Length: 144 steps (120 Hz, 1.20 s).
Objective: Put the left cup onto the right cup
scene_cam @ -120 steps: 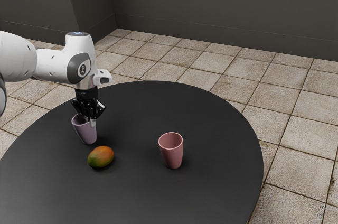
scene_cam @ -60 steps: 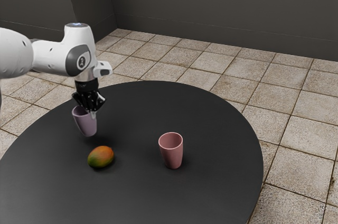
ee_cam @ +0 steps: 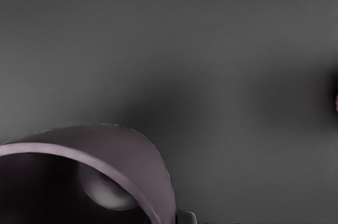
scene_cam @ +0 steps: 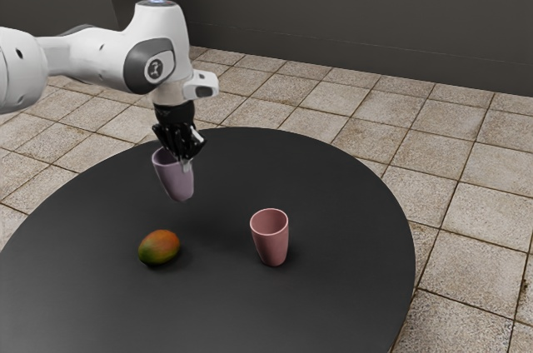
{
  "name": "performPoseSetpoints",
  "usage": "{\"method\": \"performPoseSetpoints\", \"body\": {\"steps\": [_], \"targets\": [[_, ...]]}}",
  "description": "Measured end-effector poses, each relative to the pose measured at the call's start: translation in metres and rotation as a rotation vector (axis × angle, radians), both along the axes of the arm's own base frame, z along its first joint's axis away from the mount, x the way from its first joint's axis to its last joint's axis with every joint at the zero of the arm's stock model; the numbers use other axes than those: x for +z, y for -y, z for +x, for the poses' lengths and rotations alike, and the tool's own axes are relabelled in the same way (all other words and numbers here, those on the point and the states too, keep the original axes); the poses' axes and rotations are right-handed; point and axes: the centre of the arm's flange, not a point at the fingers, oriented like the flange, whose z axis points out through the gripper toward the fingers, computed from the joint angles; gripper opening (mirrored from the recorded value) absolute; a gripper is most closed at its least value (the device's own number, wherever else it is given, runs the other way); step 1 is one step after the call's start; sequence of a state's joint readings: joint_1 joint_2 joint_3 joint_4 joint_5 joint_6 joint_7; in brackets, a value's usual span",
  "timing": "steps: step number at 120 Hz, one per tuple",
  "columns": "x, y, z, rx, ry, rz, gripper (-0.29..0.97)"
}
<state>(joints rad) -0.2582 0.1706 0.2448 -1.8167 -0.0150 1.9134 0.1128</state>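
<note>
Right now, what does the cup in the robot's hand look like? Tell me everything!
The purple cup is pale, smooth and plastic-looking, with no handle, and wider at the rim than at the base. The gripper is shut on its rim from above, so it hangs tilted in the air, touching nothing else. It floats above the black table, to the exterior view's left of the pink cup. Its inside looks dark.

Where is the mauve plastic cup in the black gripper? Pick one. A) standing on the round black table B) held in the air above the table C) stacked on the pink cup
B: the mauve plastic cup hangs tilted in the black gripper, clear of the round black table.
</note>
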Motion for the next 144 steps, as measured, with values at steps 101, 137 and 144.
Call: {"method": "performPoseSetpoints", "body": {"steps": [101,137,144], "targets": [[0.035,0.187,-0.023,-0.281,0.047,0.023,-0.11],[0.022,0.199,-0.019,-0.267,0.033,0.035,-0.11],[0.019,0.200,-0.018,-0.262,0.030,0.036,-0.11]]}}
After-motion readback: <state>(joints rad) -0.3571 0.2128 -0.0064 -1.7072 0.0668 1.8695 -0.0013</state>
